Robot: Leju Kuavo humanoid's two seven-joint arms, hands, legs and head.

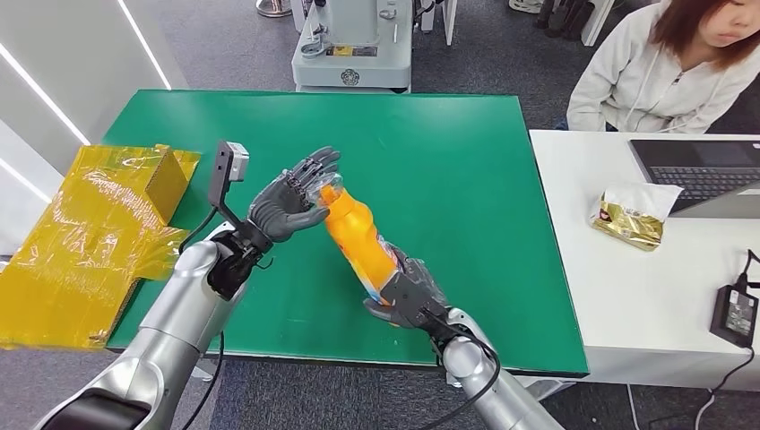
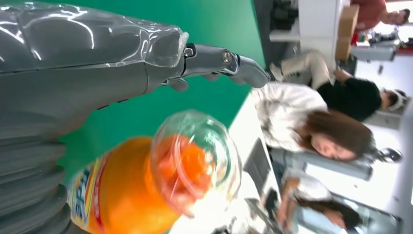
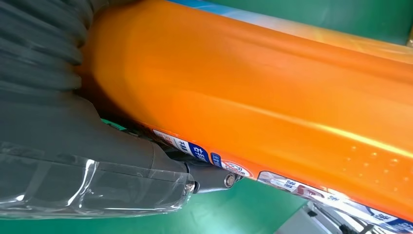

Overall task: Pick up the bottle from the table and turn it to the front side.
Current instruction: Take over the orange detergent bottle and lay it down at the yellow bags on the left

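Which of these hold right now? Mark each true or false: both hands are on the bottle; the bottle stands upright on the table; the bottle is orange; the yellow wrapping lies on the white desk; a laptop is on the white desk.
1. Both hands are on the bottle. True: the right hand grips the bottle at its lower end, the left hand touches its cap end.
2. The bottle stands upright on the green table. False: it is held tilted above it.
3. The bottle is orange. True.
4. The yellow wrapping lies on the white desk. False: it lies at the green table's left edge.
5. A laptop is on the white desk. True.

Glossy plastic bottle (image 1: 358,238), matt tabletop (image 1: 466,161)
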